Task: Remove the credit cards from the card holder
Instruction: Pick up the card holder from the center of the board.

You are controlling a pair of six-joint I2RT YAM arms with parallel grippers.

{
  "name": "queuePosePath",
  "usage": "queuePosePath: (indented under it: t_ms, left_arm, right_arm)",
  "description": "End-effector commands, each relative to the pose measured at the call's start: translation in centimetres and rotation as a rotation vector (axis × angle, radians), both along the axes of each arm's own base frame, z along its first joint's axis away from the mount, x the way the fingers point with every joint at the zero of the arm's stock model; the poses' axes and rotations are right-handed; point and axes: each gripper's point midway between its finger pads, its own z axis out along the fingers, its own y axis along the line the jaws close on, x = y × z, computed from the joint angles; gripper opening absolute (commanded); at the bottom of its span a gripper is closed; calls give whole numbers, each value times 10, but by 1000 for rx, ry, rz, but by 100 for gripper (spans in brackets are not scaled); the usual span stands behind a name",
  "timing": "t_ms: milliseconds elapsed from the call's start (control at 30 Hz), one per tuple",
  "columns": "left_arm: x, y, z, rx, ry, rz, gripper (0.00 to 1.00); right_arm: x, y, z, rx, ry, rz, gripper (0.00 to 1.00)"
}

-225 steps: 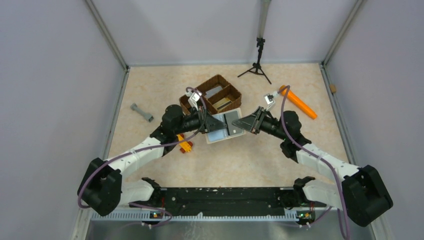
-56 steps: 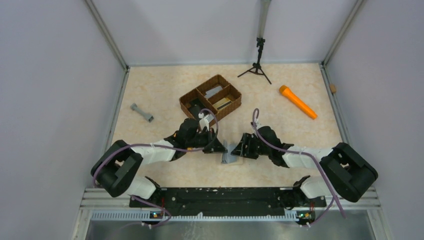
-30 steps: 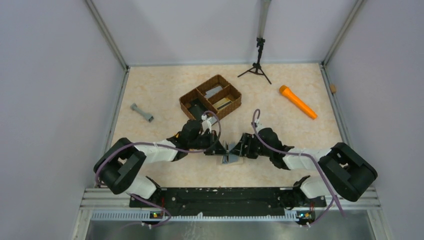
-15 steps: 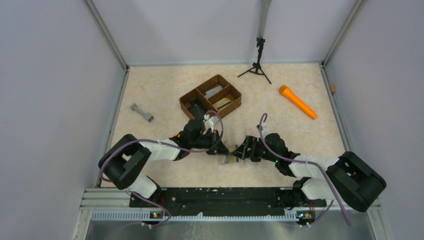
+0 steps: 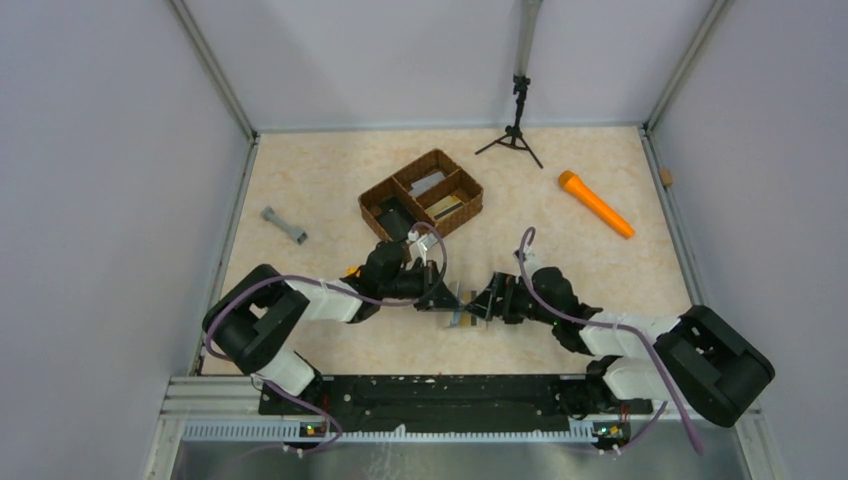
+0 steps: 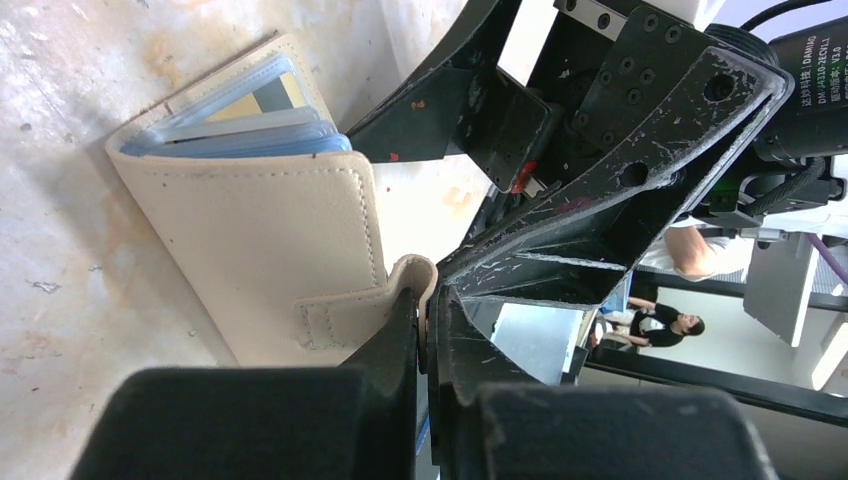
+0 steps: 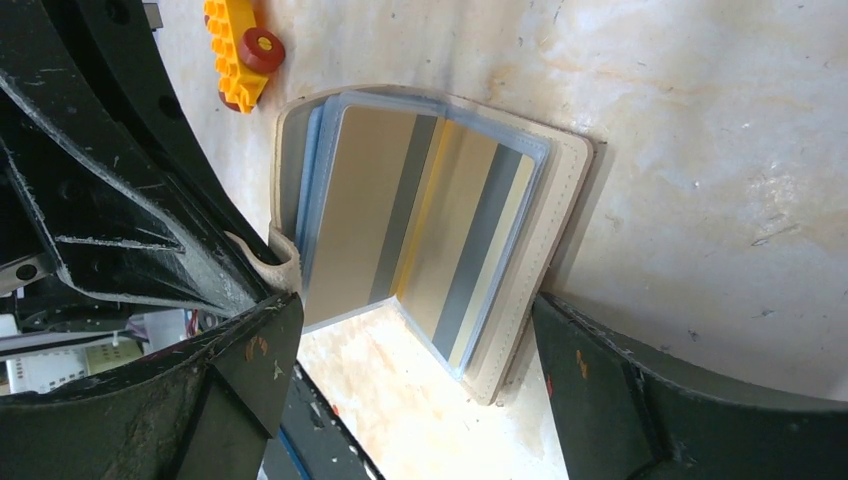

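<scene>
Nearest the arm bases, the card holder rests on the worktop between the two wrists. It is open like a book, with its pale blue sleeves fanned out. The left jaws are clamped together on the holder's cream strap tab at its edge. The right jaws stand wide apart, one finger on either side of the holder's open end, and they grip nothing. The credit cards sit inside the clear sleeves, showing two tan-gold faces with grey stripes. A yellow toy block lies near the holder, by the left arm. Farther back sits a brown wicker tray with things in its compartments. A grey dumbbell-shaped piece lies to its left and an orange cylinder well off to its right. A black tripod stands at the far edge.
</scene>
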Motion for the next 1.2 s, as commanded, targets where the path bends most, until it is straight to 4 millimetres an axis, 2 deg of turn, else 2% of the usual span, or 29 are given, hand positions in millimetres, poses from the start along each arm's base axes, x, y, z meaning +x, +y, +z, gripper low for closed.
queuePosePath:
  t_ms: [0,267,433,533,700,833,967,1100,1167]
  left_arm:
    - [5,4,-14,27,3,56,0]
    - [7,17,-20,24,23,94,0]
    - [6,21,-19,16,22,103,0]
    - [7,19,-12,-17,19,102,0]
    - [11,17,-4,-30,5,100,0]
    - [15,25,-6,49,-7,108,0]
    - [32,52,-20,291,-73,197,19]
    - [35,79,-26,486,-117,233,54]
    - [31,80,-25,541,-135,204,75]
  right_arm:
    - [-11,4,7,29,-30,67,90]
    - [-6,4,9,13,-26,52,75]
    - [-4,6,7,-2,-12,49,73]
    - [-1,5,3,-18,0,37,70]
    - [1,9,1,-5,20,30,70]
    - [3,13,5,7,26,36,68]
    - [5,16,5,5,35,40,68]
    - [5,18,5,8,43,47,67]
    - [6,19,6,8,43,46,67]
